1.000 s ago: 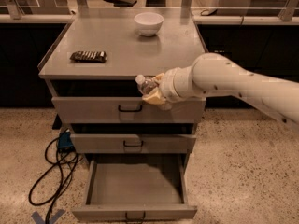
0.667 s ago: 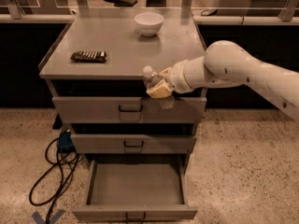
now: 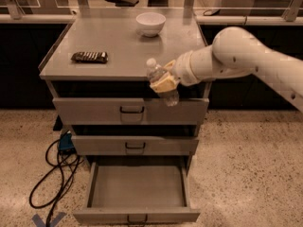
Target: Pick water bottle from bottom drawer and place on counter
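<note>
My gripper (image 3: 163, 82) is shut on the water bottle (image 3: 159, 79), a small clear bottle with a white cap. It holds the bottle tilted, cap up and to the left, in front of the counter's front edge and level with it. The counter (image 3: 118, 46) is the flat grey top of the cabinet. The bottom drawer (image 3: 137, 193) is pulled out wide open below, its flat tray bare. The white arm (image 3: 236, 56) reaches in from the right.
A white bowl (image 3: 151, 23) stands at the back of the counter. A dark patterned packet (image 3: 89, 56) lies at its left. Two shut drawers (image 3: 132, 110) sit above the open one. Black cables and a blue box (image 3: 61, 150) lie on the floor at left.
The gripper has lifted the bottle up and slightly to the right, from beside the top drawer front to the level of the counter's front edge.
</note>
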`<state>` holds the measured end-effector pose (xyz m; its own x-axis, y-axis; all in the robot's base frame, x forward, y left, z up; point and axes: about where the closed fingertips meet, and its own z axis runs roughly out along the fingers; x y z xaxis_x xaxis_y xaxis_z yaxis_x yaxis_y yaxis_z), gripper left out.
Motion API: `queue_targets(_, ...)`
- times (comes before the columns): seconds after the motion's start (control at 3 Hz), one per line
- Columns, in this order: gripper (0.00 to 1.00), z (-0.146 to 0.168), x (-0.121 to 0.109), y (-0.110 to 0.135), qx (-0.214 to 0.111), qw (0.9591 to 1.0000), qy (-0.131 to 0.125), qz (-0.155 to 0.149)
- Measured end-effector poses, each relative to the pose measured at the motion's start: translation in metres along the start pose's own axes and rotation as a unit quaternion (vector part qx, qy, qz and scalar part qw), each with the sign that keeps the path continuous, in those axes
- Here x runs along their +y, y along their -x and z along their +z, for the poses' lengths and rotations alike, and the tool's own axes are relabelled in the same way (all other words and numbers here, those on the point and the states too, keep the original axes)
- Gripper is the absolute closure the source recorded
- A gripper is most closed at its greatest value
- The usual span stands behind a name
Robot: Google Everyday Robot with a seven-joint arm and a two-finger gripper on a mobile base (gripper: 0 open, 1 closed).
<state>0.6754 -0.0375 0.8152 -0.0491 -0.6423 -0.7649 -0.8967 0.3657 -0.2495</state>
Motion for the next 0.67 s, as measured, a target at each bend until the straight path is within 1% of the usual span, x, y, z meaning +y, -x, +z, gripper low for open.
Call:
queue_targets(0.33,1.00,-0.025,-0.033,0.042,0.000,0.9997,0.018,-0.018)
queue_targets(0.67,1.00,-0.023,-0.054,0.073,0.016,0.9982,0.055,-0.017)
